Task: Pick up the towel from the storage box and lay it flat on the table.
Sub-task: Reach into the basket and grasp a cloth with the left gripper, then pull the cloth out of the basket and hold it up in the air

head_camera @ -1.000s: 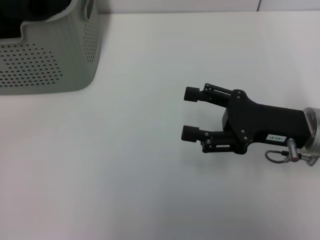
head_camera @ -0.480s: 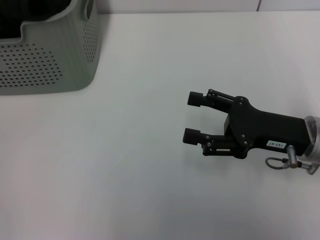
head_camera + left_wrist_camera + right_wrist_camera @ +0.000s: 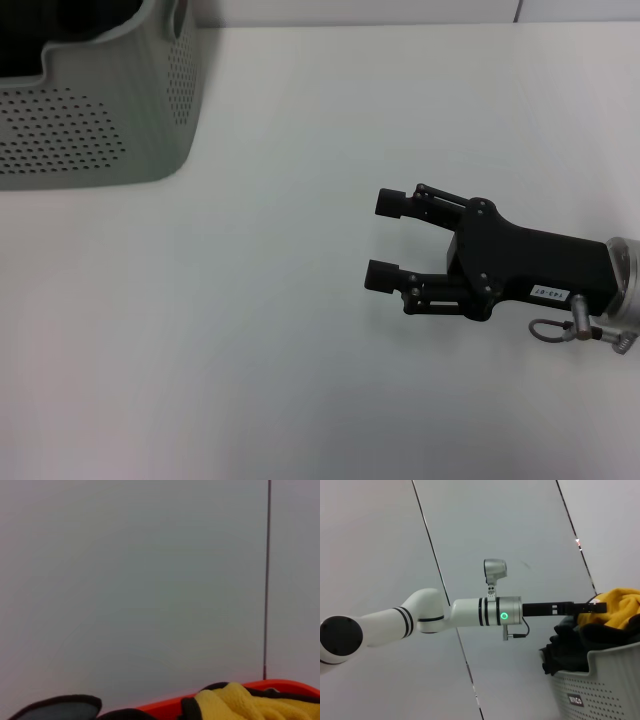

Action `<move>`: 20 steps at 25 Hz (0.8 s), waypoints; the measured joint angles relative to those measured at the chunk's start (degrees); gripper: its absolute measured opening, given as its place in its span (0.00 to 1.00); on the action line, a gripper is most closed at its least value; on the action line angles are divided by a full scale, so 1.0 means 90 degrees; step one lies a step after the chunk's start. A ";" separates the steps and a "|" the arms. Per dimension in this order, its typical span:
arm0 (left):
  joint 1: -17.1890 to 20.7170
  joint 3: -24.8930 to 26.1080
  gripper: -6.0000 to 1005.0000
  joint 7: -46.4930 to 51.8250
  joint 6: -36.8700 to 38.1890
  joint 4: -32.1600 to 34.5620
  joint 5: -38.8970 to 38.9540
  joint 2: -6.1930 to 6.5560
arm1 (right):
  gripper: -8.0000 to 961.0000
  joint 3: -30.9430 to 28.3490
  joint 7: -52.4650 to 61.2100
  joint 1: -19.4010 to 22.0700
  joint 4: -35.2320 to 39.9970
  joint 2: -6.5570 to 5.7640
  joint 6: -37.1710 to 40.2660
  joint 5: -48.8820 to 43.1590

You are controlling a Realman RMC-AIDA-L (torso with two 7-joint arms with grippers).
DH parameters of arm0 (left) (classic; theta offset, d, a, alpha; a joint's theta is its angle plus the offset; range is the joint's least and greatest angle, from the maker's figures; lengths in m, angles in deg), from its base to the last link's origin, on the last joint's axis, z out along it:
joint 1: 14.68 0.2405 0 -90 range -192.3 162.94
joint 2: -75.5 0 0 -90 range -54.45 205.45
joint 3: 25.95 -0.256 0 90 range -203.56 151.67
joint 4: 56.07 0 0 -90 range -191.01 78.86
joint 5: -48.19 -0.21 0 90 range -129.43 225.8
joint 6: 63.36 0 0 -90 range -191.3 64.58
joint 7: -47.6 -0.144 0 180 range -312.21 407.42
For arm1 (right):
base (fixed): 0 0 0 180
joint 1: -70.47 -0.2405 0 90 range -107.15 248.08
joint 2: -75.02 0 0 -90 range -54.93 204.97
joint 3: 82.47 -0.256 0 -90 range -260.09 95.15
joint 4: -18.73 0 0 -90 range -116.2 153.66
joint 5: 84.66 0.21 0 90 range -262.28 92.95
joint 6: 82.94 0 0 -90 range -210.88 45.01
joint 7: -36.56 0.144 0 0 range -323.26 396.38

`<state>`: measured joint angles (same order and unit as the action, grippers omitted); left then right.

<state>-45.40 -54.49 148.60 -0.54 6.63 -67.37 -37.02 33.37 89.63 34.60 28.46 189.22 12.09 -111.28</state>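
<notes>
One right claw (image 3: pixel 385 238) spread open, empty, low over the white desk (image 3: pixel 300 120) — one storage box (image 3: pixel 95 120) far left, one towel (image 3: pixel 615 605) and other cloths heaped inside, left claw (image 3: pixel 592 608) reaching into it, grip unclear.

The storage box (image 3: pixel 95 95) sits at the upper left of the head view on the worktop (image 3: pixel 300 330). The right end effector (image 3: pixel 385 238) hangs at middle right, well apart. In the right wrist view, the towel (image 3: pixel 600 630) lies heaped in the box, the left end effector (image 3: pixel 592 608) over it.

Even bright overhead light, faint shadows; left wrist view perhaps soft.
</notes>
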 joint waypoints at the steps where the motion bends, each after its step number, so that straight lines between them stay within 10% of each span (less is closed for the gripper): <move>1: 0.0016 0.0001 0.85 0.0009 0.0105 -0.0021 0.0034 0.0012 | 0.92 0.0000 0.0000 0.0000 0.0000 0.0000 0.0000 0.0000; 11: 0.0057 0.0031 0.52 0.0267 0.1251 -0.1053 0.1120 0.0802 | 0.92 0.0000 0.0001 -0.0003 0.0007 0.0007 -0.0044 -0.0002; 20: 0.0106 0.0029 0.15 0.0019 0.1318 -0.1102 0.1233 0.0747 | 0.92 0.0000 0.0001 0.0002 0.0022 0.0025 -0.0082 0.0043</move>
<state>-44.45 -54.23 148.77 11.32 -3.29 -56.27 -30.30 33.37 89.64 34.62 28.66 189.45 11.36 -110.89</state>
